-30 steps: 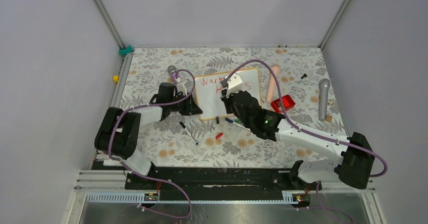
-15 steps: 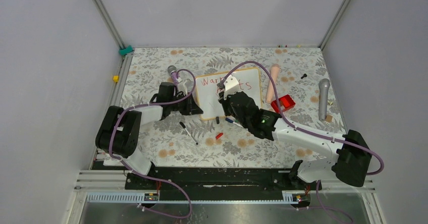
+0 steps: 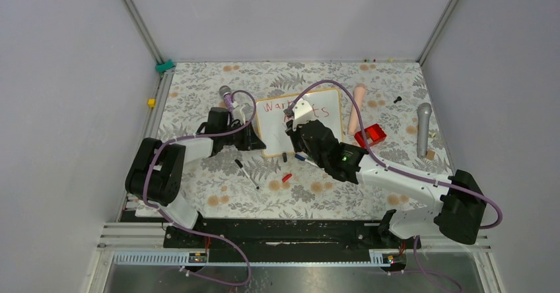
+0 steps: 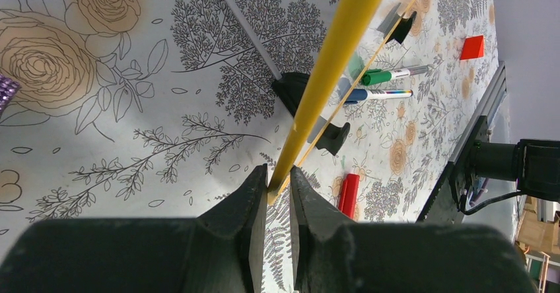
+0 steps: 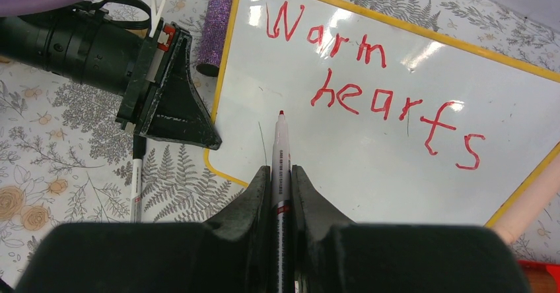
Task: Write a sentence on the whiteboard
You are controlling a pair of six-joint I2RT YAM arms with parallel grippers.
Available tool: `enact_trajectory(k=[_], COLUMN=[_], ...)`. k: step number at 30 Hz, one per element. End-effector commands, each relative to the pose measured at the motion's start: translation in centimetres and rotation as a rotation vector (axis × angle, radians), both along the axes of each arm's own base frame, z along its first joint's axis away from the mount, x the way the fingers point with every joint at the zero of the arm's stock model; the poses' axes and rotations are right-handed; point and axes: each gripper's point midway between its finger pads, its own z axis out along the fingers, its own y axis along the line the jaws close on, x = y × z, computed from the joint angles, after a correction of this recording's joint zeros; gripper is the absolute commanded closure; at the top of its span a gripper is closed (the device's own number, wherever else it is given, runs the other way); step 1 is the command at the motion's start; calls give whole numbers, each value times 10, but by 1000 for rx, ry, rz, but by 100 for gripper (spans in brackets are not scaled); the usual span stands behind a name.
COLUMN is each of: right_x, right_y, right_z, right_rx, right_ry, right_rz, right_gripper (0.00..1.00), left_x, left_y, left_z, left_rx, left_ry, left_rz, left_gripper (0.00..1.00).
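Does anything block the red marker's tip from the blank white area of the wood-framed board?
Nothing visible does. The red marker in the right gripper points at bare white board under the red words; the left gripper clamps only its edge.

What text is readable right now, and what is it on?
"Warm": first line of the red sentence on the whiteboard.
"hearts": second line, same board.
Print on the marker barrel: too small to read.
No other readable text.
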Motion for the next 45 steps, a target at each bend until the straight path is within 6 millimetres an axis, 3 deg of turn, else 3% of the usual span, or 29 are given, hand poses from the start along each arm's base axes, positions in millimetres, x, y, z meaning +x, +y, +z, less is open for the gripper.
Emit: enact_trajectory(k=[1, 14, 24, 39, 45], right_x=[-4, 5, 9, 23, 19], right_y=[1, -9, 3, 14, 19], right_z=[5, -18, -34, -35, -32], right_rx=[31, -46, -57, -60, -49], right_ry=[2, 23, 57, 23, 34], right_rz=[4, -79, -75, -98, -62], right_gripper=[100, 100, 100, 100, 100], left_x=[20, 20, 20, 20, 21], left_y=[1, 0, 1, 1, 1], left_z=[9, 9, 10, 10, 9], left_rx=[6, 5, 5, 7, 4], left_ry=[-61, -59, -60, -61, -58], left_rz=[24, 22, 22, 26, 24], left_gripper=[100, 100, 100, 100, 100])
